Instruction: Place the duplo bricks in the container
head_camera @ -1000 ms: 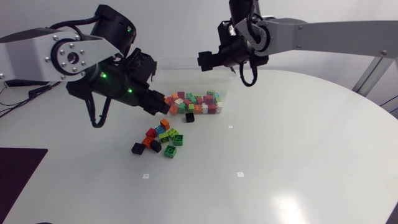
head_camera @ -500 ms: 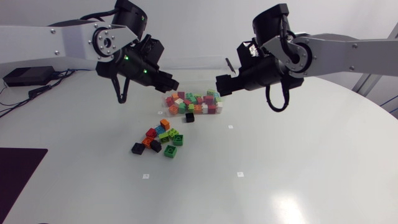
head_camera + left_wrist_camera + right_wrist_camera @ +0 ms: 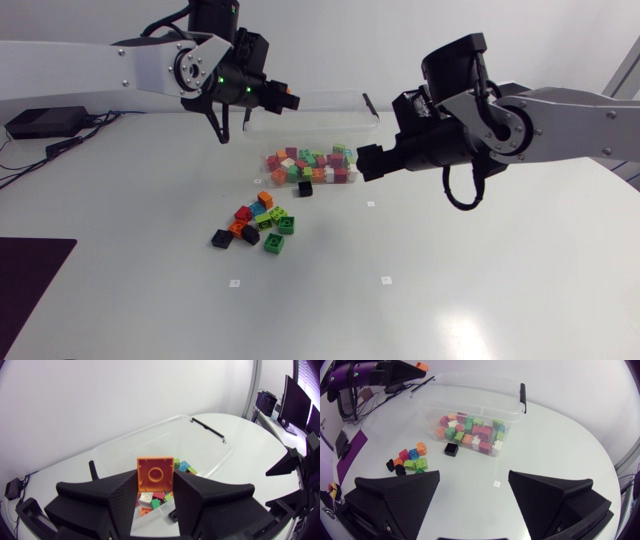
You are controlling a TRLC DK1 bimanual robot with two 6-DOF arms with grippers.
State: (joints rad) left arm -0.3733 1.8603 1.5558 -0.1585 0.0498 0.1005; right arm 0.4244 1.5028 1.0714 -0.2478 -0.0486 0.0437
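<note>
The left end effector [image 3: 284,98], gripping an orange brick [image 3: 155,473], has risen over the container [image 3: 322,96] rim, while the right end effector [image 3: 363,165], spread wide, has dropped beside it.

Round white table [image 3: 500,280] (glossy), overhead glare

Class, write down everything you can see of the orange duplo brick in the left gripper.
The orange brick is a small square block of glossy plastic, showing its hollow underside: a raised rim around one round tube. The left gripper holds it tipped on edge in the air, its black fingers pressing two opposite sides; nothing else touches it. It hangs over the clear container, where other bricks lie.
</note>
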